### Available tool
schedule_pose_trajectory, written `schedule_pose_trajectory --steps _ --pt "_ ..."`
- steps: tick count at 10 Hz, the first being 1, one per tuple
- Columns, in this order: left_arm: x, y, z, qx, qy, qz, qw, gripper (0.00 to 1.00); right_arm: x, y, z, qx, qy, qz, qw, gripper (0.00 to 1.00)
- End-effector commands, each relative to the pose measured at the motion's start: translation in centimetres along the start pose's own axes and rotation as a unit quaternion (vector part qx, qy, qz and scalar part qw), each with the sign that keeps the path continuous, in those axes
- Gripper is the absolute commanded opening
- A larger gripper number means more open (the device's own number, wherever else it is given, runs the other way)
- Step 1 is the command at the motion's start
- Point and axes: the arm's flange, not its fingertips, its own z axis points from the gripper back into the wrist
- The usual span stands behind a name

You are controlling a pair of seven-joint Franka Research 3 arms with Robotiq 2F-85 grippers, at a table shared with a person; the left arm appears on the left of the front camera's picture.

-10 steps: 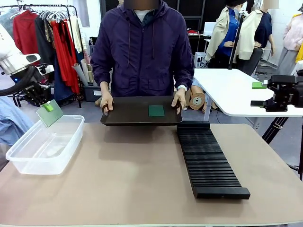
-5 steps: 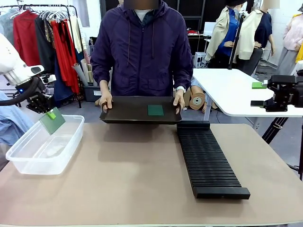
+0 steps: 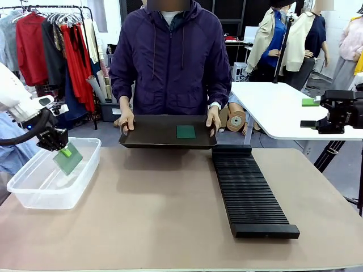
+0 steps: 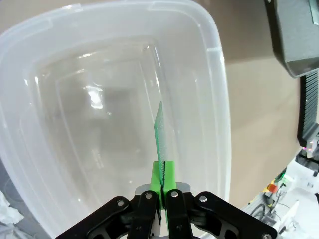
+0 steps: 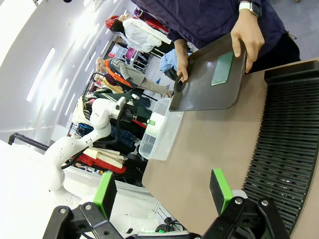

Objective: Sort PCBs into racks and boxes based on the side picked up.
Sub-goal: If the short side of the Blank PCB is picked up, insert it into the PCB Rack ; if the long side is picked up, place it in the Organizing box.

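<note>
- While hardly begun by the look of it, rests on one worktop (image 3: 170,226): rack to the right, box to the left, well apart.
- Rack (image 3: 249,190): lies with slots bare, no board slotted as far as visible.
- Box (image 3: 34,195): sits see-through at the left edge, nothing lying on its floor.
- Tray (image 3: 153,133), gripped by a person's hands (image 3: 214,119) at the far side: carries the tray PCB (image 3: 186,132) flat, not yet picked.
- Right pincer (image 5: 163,191): gapes wide, grips nothing.
- Left pincer (image 4: 163,181): clamps tight on one edge of the held PCB (image 4: 160,134).
- Held PCB: hangs tilted inside the box's opening; cannot tell whether touching the floor.
- Left to do, probably: release into the box, then fetch the tray PCB.
</note>
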Motion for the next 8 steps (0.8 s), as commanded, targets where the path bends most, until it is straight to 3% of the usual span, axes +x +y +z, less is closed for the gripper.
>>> schedule_pose_trajectory --steps 1,8 --pt "-0.4 0.8 -1.5 -0.017 -0.006 0.005 1.0 0.0 0.1 0.2 -0.1 0.001 -0.006 0.003 1.0 1.0" --pt "0.1 2.2 -4.0 -0.015 0.004 0.002 1.0 0.0 0.1 0.2 -0.1 0.001 -0.006 0.003 1.0 1.0"
